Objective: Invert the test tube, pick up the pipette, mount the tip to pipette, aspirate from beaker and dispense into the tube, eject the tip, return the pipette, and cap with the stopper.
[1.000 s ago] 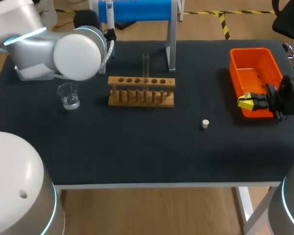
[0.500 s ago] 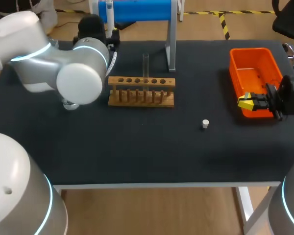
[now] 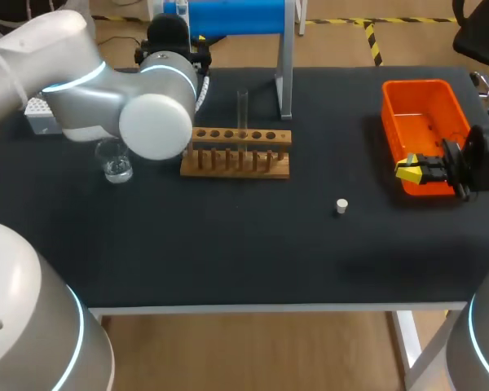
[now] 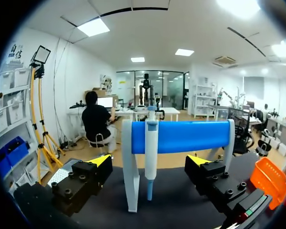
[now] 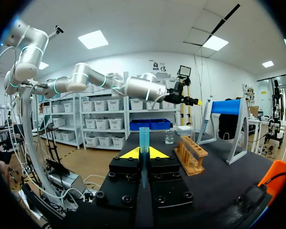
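One white stopper [image 3: 341, 206] lies nearest the front edge, alone on the dark table [image 3: 253, 252], unmoved. The right gripper [image 3: 411, 169] is over the near end of the orange tray [image 3: 420, 106], the same spot as a second ago. Its fingers are pressed together, pinching an upright blue tip [image 5: 144, 138]. The beaker [image 3: 114, 160], hidden by the left arm [image 3: 155, 122] half a second ago, shows again just beside the elbow. Next to it is the wooden rack [image 3: 235, 151], with the test tube [image 3: 242, 106] upright in a back hole; both are unchanged. The left arm has swung farther back and toward the middle. Its elbow is now above the rack's left end and its wrist at the table's rear edge. The left gripper [image 4: 149, 161] is spread wide and level, facing the blue stand [image 4: 186, 136]. The pipette [image 4: 151, 143] hangs on the stand just ahead, in line with the gap, and neither finger touches it.
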`<state>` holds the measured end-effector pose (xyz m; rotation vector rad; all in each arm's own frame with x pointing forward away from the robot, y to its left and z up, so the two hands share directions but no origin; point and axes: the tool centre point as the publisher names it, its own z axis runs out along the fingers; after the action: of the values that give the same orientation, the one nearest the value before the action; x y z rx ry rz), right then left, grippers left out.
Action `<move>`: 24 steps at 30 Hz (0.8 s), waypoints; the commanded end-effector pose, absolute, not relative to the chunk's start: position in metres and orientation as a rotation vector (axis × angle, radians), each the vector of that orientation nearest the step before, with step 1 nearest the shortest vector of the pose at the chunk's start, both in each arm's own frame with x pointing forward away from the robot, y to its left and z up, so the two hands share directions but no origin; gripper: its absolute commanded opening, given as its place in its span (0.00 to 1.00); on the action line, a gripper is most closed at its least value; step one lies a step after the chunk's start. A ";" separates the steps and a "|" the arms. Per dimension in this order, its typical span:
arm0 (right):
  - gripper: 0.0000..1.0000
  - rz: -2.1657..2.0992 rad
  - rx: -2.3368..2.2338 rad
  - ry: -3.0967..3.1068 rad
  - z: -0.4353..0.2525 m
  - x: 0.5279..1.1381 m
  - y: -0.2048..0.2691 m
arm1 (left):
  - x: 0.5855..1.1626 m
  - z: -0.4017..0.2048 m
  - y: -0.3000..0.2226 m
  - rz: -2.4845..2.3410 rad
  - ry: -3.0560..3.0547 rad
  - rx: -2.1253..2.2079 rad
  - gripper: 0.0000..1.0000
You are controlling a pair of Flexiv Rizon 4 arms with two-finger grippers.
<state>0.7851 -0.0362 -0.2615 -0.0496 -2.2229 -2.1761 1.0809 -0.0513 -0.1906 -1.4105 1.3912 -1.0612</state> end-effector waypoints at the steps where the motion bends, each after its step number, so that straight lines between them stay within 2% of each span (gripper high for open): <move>1: 0.00 -2.175 -0.049 -2.224 -0.261 0.784 -0.037 | 1.102 -0.195 -0.055 -1.067 1.404 -1.401 1.00; 24: 0.00 -2.175 -0.049 -2.224 -0.261 0.784 -0.037 | 1.149 -0.202 -0.055 -1.102 1.469 -1.361 1.00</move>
<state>0.7852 -0.0362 -0.2615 -0.0496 -2.2229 -2.1761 1.1405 -0.0539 -0.2010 -1.3593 1.4544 -1.0999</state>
